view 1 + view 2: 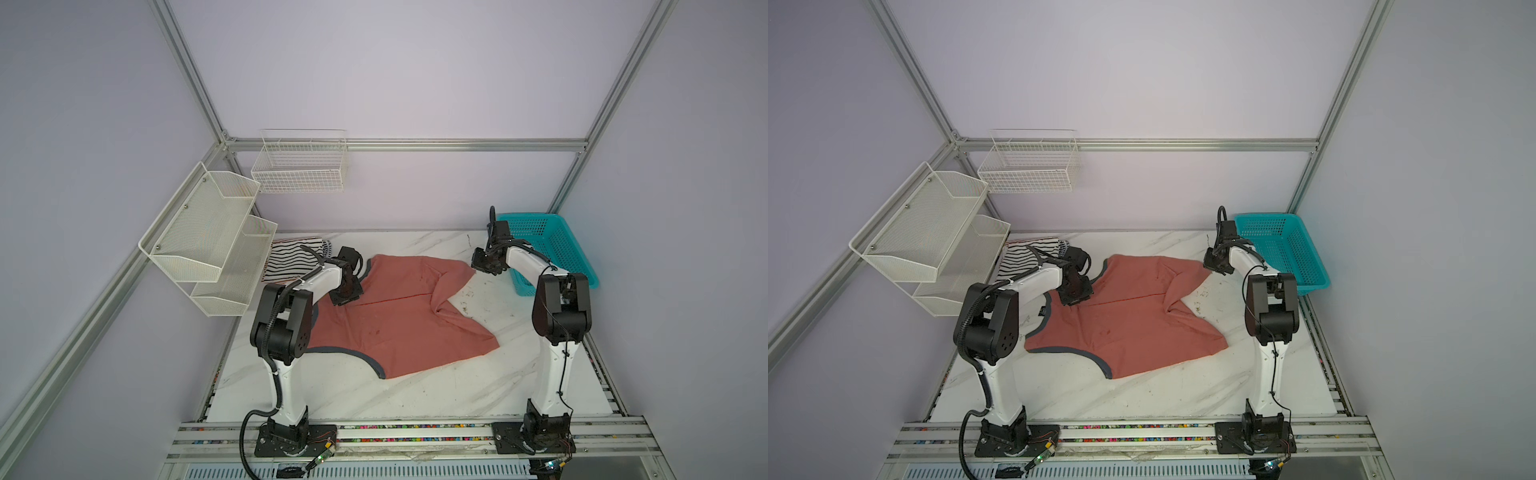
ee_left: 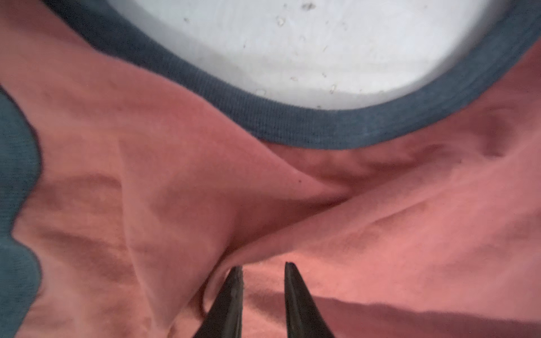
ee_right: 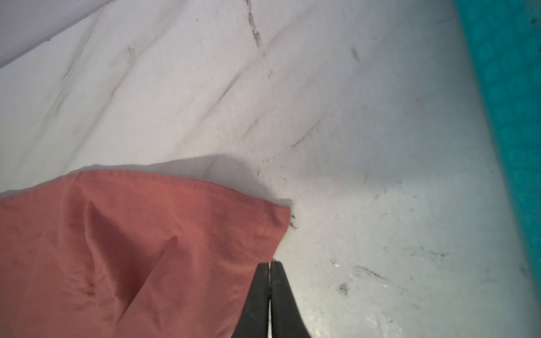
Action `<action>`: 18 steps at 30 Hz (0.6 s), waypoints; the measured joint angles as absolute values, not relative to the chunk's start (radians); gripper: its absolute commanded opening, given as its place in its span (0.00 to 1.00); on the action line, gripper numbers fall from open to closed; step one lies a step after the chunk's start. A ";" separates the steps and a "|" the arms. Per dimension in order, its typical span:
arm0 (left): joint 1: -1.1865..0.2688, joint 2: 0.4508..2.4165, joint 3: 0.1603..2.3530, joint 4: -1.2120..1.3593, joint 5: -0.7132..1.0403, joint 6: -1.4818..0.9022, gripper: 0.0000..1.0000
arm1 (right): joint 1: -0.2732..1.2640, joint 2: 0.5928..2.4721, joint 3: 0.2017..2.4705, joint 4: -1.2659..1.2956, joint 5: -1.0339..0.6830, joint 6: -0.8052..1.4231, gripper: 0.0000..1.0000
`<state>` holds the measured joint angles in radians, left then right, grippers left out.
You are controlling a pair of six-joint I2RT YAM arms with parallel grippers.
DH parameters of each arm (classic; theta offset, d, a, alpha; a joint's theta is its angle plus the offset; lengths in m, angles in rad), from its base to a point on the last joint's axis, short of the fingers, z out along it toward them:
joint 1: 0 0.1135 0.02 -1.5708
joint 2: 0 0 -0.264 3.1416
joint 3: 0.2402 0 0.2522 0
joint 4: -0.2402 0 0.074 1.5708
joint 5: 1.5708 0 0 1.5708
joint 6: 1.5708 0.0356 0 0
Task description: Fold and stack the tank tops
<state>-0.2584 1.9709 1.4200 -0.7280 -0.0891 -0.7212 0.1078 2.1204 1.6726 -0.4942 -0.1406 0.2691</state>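
table (image 1: 415, 395): white marble-look top, scuffed with dark marks at right of centre.
salmon-red tank top (image 1: 399, 328): spread over mid-table in both top views and heavily creased. Its near-right corner is laid flat. The right side is bunched into a ridge. The far-right corner is raised, with a shadow cast under it in the right wrist view.
grey-blue trim (image 2: 292, 125): seen along the curved openings on the garment's left and near-left edges. Bare table is seen through one opening in the left wrist view.
left gripper (image 2: 263, 265): positioned over the garment's left part, just beside a trimmed opening, and pointed down at the cloth. The jaws are seen a narrow gap apart. A cloth ridge is drawn up to the tips. Whether cloth is pinched cannot be told.
right gripper (image 3: 270, 262): placed at the garment's far-right corner, near the basket. The jaws are pressed together, with the cloth edge caught at the tips.
black-and-white striped tank top (image 1: 291, 259): laid folded at far left, partly hidden by the mesh shelf and the left arm.
turquoise basket (image 1: 552, 249): set at far right on the table, just beside the right arm.
mesh shelf (image 1: 208, 232): two tiers, mounted on the left wall.
wire basket (image 1: 299, 166): hung on the far wall, left of centre.
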 measured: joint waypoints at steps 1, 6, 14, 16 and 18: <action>-0.261 1.967 1.425 -0.729 -0.088 -0.721 0.27 | 0.109 2.122 1.669 -0.488 -0.149 0.269 0.08; -0.299 1.906 1.429 -0.738 -0.081 -0.722 0.28 | 0.118 2.156 1.662 -0.474 -0.184 0.277 0.08; -0.413 1.824 1.427 -0.736 -0.043 -0.743 0.28 | 0.119 2.225 1.673 -0.454 -0.201 0.281 0.08; -0.449 1.821 1.412 -0.720 -0.022 -0.751 0.28 | 0.118 2.234 1.686 -0.452 -0.199 0.283 0.08; -0.489 1.819 1.378 -0.703 0.004 -0.765 0.28 | 0.118 2.245 1.702 -0.452 -0.196 0.284 0.09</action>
